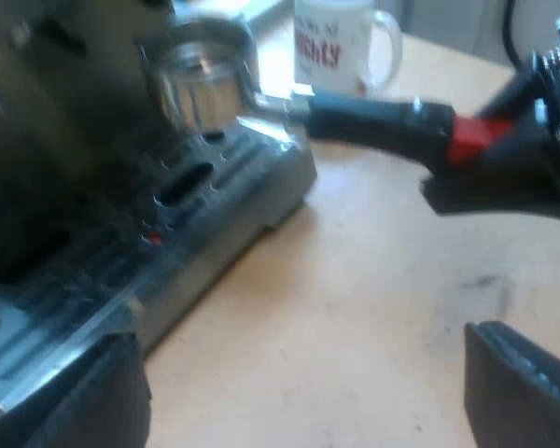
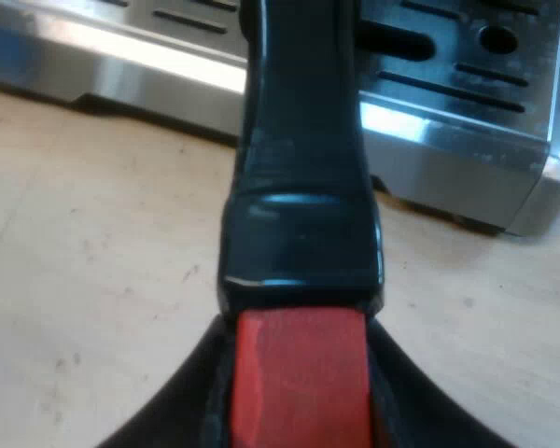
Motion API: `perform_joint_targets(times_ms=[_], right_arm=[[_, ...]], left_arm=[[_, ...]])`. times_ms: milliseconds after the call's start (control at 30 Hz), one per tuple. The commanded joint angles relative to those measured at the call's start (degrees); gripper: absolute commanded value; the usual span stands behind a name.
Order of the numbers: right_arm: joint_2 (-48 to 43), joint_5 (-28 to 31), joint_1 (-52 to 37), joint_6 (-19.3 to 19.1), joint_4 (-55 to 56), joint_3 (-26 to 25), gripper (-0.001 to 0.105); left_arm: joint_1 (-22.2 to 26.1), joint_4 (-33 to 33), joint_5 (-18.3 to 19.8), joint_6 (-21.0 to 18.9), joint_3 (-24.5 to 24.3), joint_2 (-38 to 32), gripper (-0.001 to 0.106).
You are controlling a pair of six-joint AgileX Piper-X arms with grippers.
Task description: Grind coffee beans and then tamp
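The metal holder (image 1: 201, 79) hangs over the espresso machine's slotted drip tray (image 1: 187, 201), its round steel basket close under the machine's dark front. Its dark handle (image 1: 378, 119) runs out to the red end (image 1: 471, 138), where my right gripper (image 1: 504, 154) is shut on it. In the right wrist view the handle (image 2: 299, 177) stretches away toward the drip tray (image 2: 448, 84), and my right gripper (image 2: 299, 392) clamps the red end (image 2: 299, 373) between its fingers. My left gripper (image 1: 303, 392) stands open low over the wooden table, with nothing between its fingers.
A white mug (image 1: 341, 42) with red lettering stands on the wooden table (image 1: 355, 299) beyond the holder's handle. The machine's steel base edge (image 1: 215, 271) borders the bare tabletop under my left gripper.
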Motion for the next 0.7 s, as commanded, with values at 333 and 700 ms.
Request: perform_joint_targets(times_ms=[333, 700], right_arm=[[-8.5, -3.7, 8.2, -8.2, 5.2, -0.6, 0.000], [-8.5, -6.5, 8.1, -11.5, 4.4, 3.1, 0.000]], left_arm=[[-0.3, 0.1, -0.7, -0.3, -0.8, -2.1, 0.078], [-0.3, -0.4, 0.5, -2.7, -0.8, 0.0, 0.079]])
